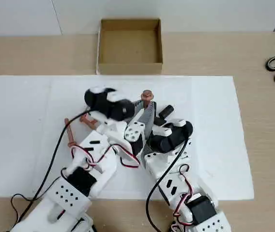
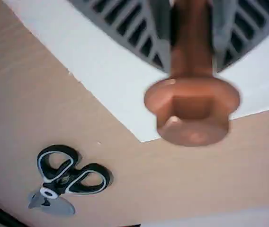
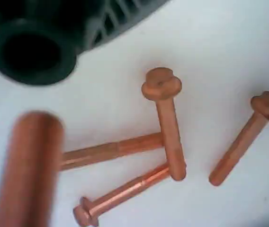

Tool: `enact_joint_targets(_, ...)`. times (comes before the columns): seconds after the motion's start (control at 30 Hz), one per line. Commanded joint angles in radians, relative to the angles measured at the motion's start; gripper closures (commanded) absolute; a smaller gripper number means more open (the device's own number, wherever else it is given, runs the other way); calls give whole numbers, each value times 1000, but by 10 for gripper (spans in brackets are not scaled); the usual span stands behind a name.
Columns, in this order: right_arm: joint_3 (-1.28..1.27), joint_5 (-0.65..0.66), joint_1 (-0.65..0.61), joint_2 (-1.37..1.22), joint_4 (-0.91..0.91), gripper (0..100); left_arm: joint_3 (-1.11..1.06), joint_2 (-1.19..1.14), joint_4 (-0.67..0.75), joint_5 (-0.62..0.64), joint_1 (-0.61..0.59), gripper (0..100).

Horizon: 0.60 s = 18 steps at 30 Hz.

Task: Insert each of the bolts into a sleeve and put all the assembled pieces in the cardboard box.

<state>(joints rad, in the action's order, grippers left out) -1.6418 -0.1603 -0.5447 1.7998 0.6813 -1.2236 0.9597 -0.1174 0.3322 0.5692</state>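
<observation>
Currently we're at the mating step: bolt in one gripper, sleeve in the other, not yet joined. Left on the white sheet (image 1: 21, 121) lie the loose bolts (image 3: 165, 127), approx four, some crossing; those are for later rounds. Far centre, just off the sheet, the cardboard box (image 1: 129, 67) holds no assembled pieces yet. Near side of it, our left gripper (image 1: 146, 105) is closed on a bolt (image 2: 191, 109), w/ the jaws pinching the shank and the hex head sticking out free toward the far side. Just right of that, our right gripper (image 1: 162, 117) looks clamped round a black sleeve (image 3: 30, 52), its bore open & unobstructed. Bolt and sleeve are near each other but apart. Scissors (image 2: 68, 175) sit far right on the bare table (image 1: 263, 121), not involved.

Next move, as we judge it: bring the shank's free end onto the bore's axis, then push in slowly, since any tilt could jam it at the mouth. Once seated, one gripper must let go so the other can carry the piece to the box.
</observation>
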Motion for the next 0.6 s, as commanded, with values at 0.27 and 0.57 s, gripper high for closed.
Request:
enact_joint_targets(0.27, 9, -6, -7, 15, -22, 995, -30, 31, 55, 5, 9, 994)
enact_joint_targets(0.57, 9, -6, -7, 15, -22, 995, -28, 31, -26, 3, 77, 994)
